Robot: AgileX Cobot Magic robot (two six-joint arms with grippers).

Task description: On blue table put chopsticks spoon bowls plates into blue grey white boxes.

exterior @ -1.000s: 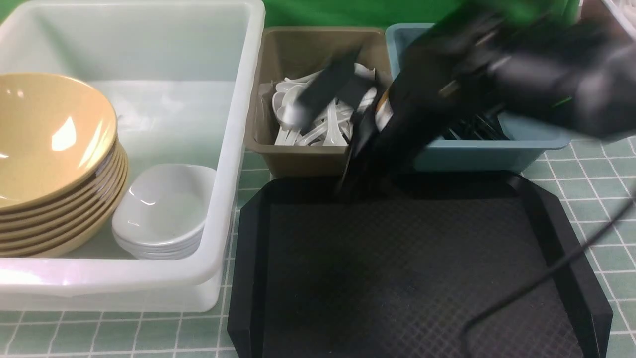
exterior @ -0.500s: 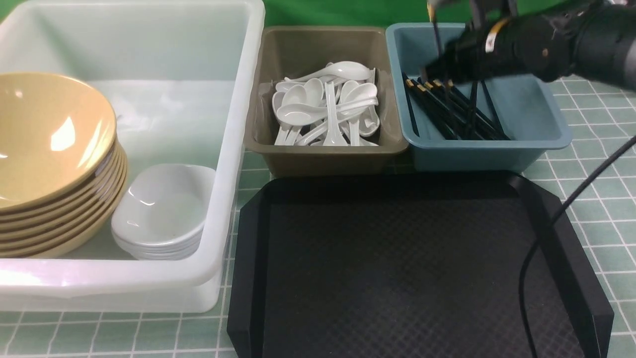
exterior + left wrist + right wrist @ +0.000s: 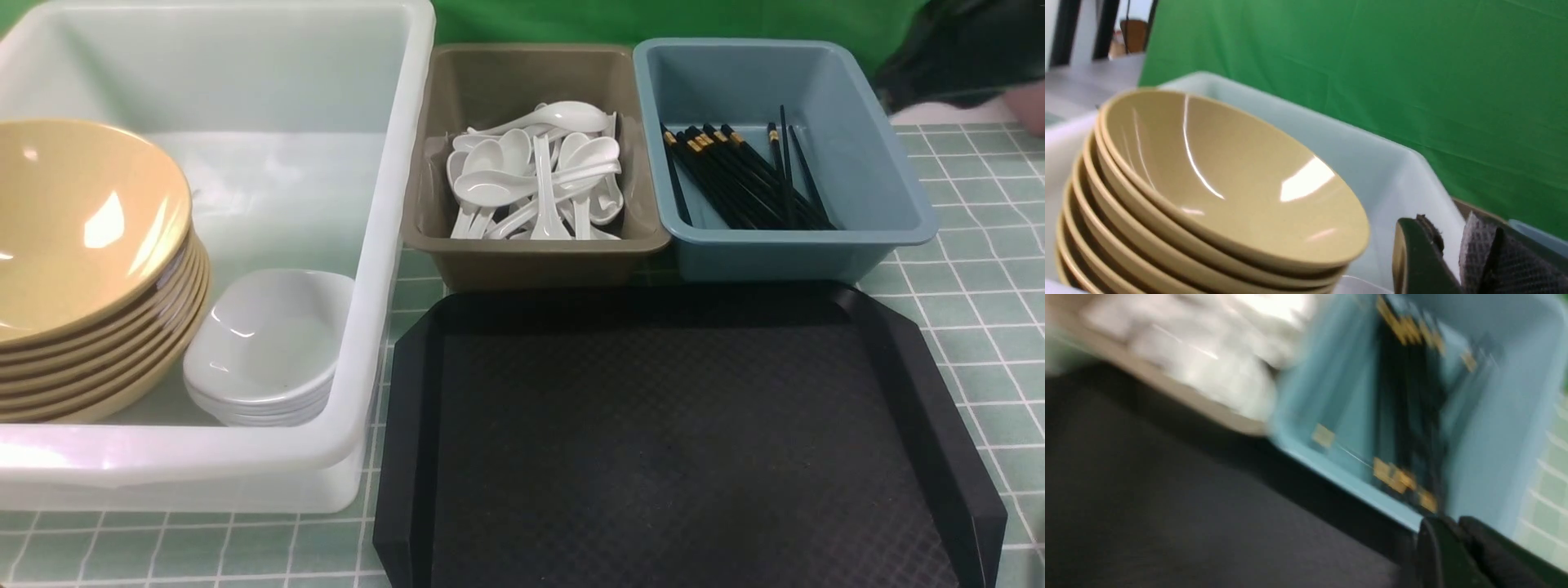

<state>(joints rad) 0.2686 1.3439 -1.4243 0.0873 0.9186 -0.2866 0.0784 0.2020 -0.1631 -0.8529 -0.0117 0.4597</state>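
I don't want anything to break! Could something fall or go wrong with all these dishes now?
Maybe. The tan bowls are stacked high and tilted inside the white box, so a bump might make them slide onto the small white plates. A few chopsticks lean up against the blue box wall instead of lying flat, so they could get knocked out. The spoons are heaped in the grey box, and the top one could slip off.

Right arm (image 3: 955, 61) raised at the far right edge of the front view, dark and blurred, gripper itself still in that frame. Right gripper (image 3: 1455, 531) seen also in its wrist view: two dark fingers pressed together, nothing between them. Left gripper (image 3: 1457, 249) visible only in its wrist view, fingers close with a narrow gap, holding nothing.
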